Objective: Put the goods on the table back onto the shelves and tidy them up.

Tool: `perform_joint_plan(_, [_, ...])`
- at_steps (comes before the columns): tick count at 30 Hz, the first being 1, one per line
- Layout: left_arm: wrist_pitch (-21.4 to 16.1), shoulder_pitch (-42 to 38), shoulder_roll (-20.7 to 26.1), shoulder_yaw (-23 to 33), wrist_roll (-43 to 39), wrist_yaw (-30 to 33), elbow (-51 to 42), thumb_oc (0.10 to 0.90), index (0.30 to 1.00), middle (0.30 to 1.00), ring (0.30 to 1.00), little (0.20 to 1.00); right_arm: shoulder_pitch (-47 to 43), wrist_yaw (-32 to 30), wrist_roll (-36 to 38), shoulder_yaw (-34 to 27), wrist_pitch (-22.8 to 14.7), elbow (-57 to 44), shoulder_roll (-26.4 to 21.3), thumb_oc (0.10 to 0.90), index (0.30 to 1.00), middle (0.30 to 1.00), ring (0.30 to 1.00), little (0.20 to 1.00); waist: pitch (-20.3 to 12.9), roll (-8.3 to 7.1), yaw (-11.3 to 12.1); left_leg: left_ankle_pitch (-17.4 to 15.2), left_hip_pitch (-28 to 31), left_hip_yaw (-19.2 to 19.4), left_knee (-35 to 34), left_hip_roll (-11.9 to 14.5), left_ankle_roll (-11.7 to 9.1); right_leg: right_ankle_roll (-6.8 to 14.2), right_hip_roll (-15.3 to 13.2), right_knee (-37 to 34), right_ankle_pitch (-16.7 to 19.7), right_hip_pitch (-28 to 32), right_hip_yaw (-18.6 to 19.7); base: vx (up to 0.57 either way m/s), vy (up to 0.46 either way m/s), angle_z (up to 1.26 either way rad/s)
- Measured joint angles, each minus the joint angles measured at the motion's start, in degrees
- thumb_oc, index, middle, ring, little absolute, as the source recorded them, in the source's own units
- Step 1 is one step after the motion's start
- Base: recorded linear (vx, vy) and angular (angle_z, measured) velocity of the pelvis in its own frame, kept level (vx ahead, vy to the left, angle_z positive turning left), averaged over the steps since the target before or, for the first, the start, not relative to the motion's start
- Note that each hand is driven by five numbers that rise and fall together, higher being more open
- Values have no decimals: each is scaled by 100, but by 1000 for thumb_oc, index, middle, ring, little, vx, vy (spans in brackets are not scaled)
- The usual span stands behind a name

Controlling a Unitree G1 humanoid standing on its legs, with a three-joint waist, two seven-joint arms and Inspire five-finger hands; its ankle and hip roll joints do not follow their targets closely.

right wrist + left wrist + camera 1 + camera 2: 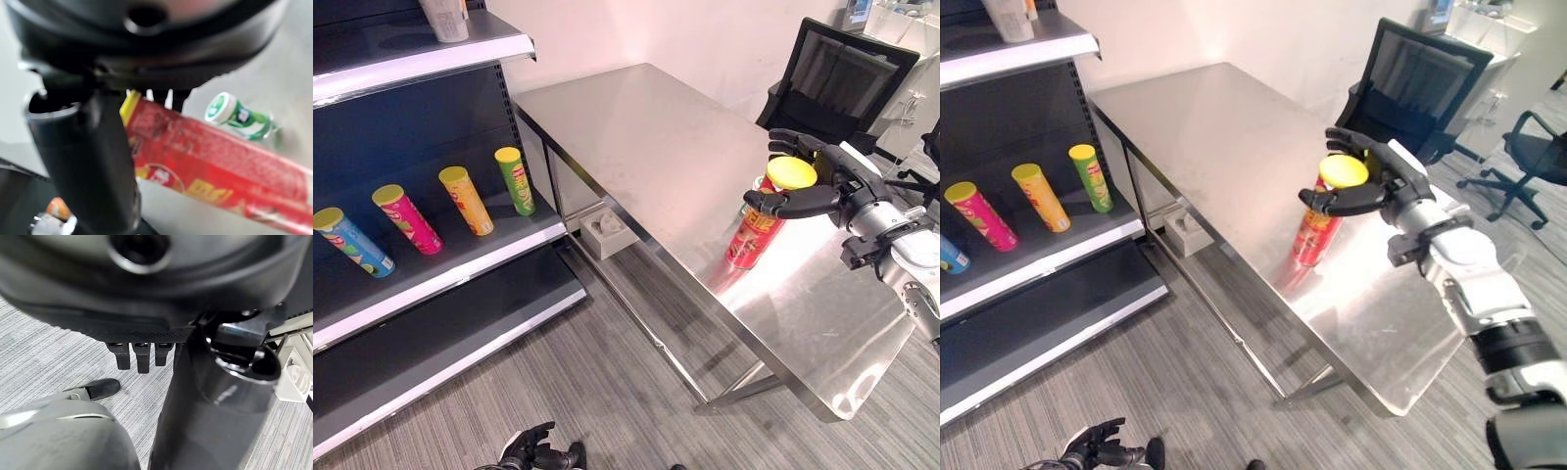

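A red chip can [756, 231] with a yellow lid [791, 173] stands slightly tilted near the right front of the steel table [646, 137]. My right hand [808, 181] is open around its top: the thumb [781, 204] crosses the front just under the lid and the fingers [1356, 143] curl behind it. The right wrist view has the red can [215, 166] close past the thumb. A small green bottle [235, 115] with a white cap stands right behind the can. My left hand [536, 451] hangs well above the floor, fingers relaxed.
On the middle shelf [460, 269] stand a blue can [352, 242], a pink can [406, 219], an orange can [466, 200] and a green can [515, 180]. A white pack [445, 18] sits on the top shelf. A black office chair [832, 78] stands beyond the table, a white box [607, 231] under the table.
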Motion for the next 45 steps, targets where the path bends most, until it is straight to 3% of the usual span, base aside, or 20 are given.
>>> perform_joint_plan(9, [-1,-18,7,-4,-2,4,41,800,900,900,900,900,-461,59,-183,618,59,360,-616,800,900,900,900,900,4,-5,-35,0,0,3,0,-1,0,0,-1,0,0,-3,2,0,0,0])
perform_joint_plan(13, [-2,-25,15,-6,-1,5,59,800,900,900,900,900,-622,147,-244,796,143,374,-678,800,900,900,900,900,7,-11,-56,0,3,6,0,1,0,0,0,0,0,-3,5,0,0,0])
perform_joint_plan(14, [-1,-26,15,-6,-2,5,60,800,900,900,900,900,-644,176,-244,854,144,374,-678,560,540,540,540,540,8,-14,-56,0,4,6,0,1,0,0,1,0,0,-3,4,0,0,0])
perform_joint_plan(16, [-2,-30,17,-9,-3,6,60,800,900,900,900,900,-655,197,-242,972,155,372,-676,400,300,300,300,300,16,-28,-44,0,2,6,0,2,0,0,1,0,0,-3,5,0,0,0])
perform_joint_plan(21, [-1,-38,44,-12,-13,3,66,800,900,900,900,900,-1181,312,-236,1594,328,387,-673,400,300,300,300,300,27,-48,-51,1,7,9,1,5,-1,-2,6,1,2,-4,4,0,0,0])
perform_joint_plan(30, [-2,-60,50,3,-61,6,81,800,900,900,900,900,-1186,415,-279,1643,380,339,-657,400,300,300,300,300,45,-101,1,5,4,-10,1,4,-6,-3,6,1,2,7,-5,-3,0,1])
perform_joint_plan(32, [-2,-57,50,6,-114,8,97,800,900,900,900,900,-994,412,-278,1398,379,313,-554,400,300,300,300,300,49,-93,-21,5,4,-10,1,3,-6,-3,4,1,2,6,-4,0,0,0])
perform_joint_plan(34, [-8,-38,50,13,-172,16,85,800,900,900,900,900,-406,340,-290,667,372,38,-416,400,300,300,300,300,51,-86,-9,5,3,-16,1,4,-5,-3,5,0,0,8,-6,-12,-48,1])
perform_joint_plan(36, [-2,53,47,154,-210,25,-20,800,900,900,900,900,340,178,-315,-382,314,-371,74,400,300,300,300,300,61,-56,-14,6,1,-43,2,7,-4,-10,11,-1,-11,13,-13,-10,-58,1])
perform_joint_plan(41, [-26,201,-2,452,-274,145,-50,800,900,900,900,900,466,-241,-340,-706,249,-796,584,400,300,300,300,300,48,133,17,32,32,-184,2,54,-39,-36,80,-6,-52,149,-80,-40,-156,14])
perform_joint_plan(45, [-31,374,-180,740,-523,199,-269,800,900,900,900,900,523,-646,-579,-999,58,-1482,828,400,300,300,300,300,104,265,431,187,-153,-600,32,144,-192,-119,313,0,-147,204,-397,-191,-180,46])
